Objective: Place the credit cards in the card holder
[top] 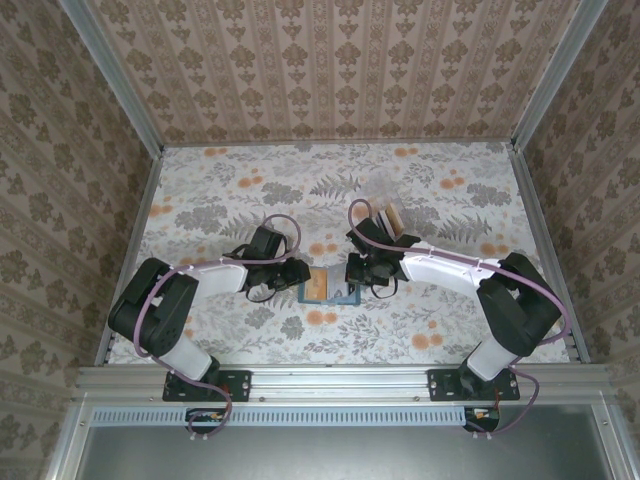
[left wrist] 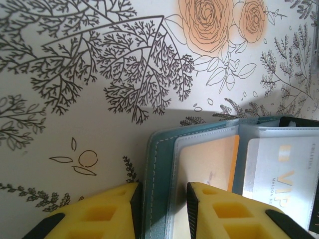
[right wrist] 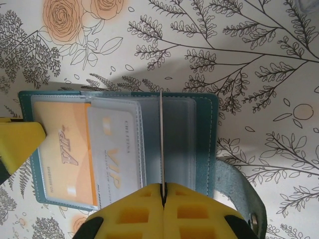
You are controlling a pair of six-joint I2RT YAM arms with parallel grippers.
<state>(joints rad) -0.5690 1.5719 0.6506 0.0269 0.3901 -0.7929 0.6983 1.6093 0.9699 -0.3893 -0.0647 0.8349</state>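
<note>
- right wrist view: right gripper [right wrist: 163, 189] is fully closed, both yellow pads pinching a thin pale card [right wrist: 161, 139] that shows edge-on.
- the pinched card stands upright, its far end over the clear middle pocket of the card holder [right wrist: 202, 134]; can't tell how deep it sits in the slot.
- card holder lies open and flat on the floral table [top: 250, 180], between the two grippers in the top external view [top: 325, 288].
- an orange vip card [right wrist: 65, 149] sits in the left pocket, a white vip card [right wrist: 114, 154] in the next clear sleeve.
- the teal strap [right wrist: 239, 191] with its snap sticks out on the right side.
- left wrist view: left gripper [left wrist: 162, 191] is partly open, jaws apart, straddling the holder's stitched teal edge.
- one of its fingers [left wrist: 224, 214] lies over the orange card's pocket, the other is off the holder above the table; no clamp visible.
- a spare card stack [top: 385, 215] sits on the table just behind the right gripper.
</note>
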